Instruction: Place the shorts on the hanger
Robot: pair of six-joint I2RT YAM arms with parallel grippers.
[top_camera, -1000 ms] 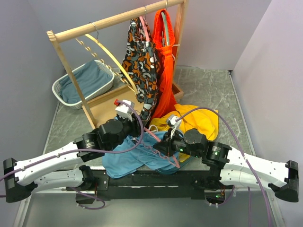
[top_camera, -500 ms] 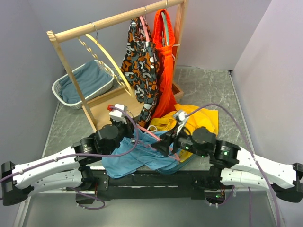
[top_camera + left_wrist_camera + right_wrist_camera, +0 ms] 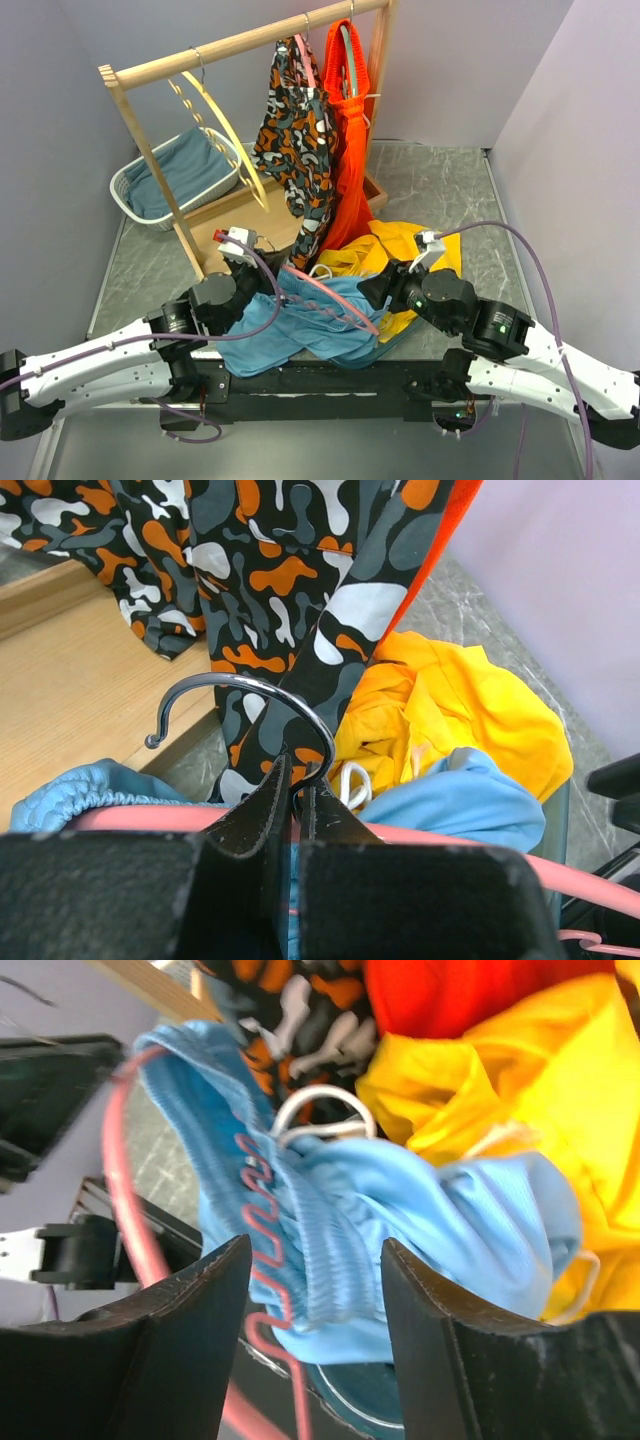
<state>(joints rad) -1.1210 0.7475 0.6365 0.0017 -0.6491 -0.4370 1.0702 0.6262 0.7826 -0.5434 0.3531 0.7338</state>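
Observation:
The sky-blue shorts (image 3: pixel 300 325) lie bunched at the near table edge, partly threaded on the pink hanger (image 3: pixel 335 300). My left gripper (image 3: pixel 262 282) is shut on the base of the hanger's wire hook (image 3: pixel 240 685); the pink arm (image 3: pixel 585 875) runs across below the fingers. My right gripper (image 3: pixel 372 290) is open at the hanger's right end. In the right wrist view, its fingers (image 3: pixel 315 1248) straddle the gathered waistband (image 3: pixel 325 1250) without gripping it, beside the hanger's notched edge (image 3: pixel 262 1235).
A wooden rack (image 3: pixel 240 42) stands behind with a yellow hanger (image 3: pixel 225 125), a patterned garment (image 3: pixel 300 140) and an orange garment (image 3: pixel 348 130). A yellow garment (image 3: pixel 420 250) lies right of the shorts. A white basket (image 3: pixel 135 185) holds teal cloth.
My left gripper has shifted slightly left with the hanger hook. My right gripper has moved right and away along the shorts. The yellow hanger has swung on the rack.

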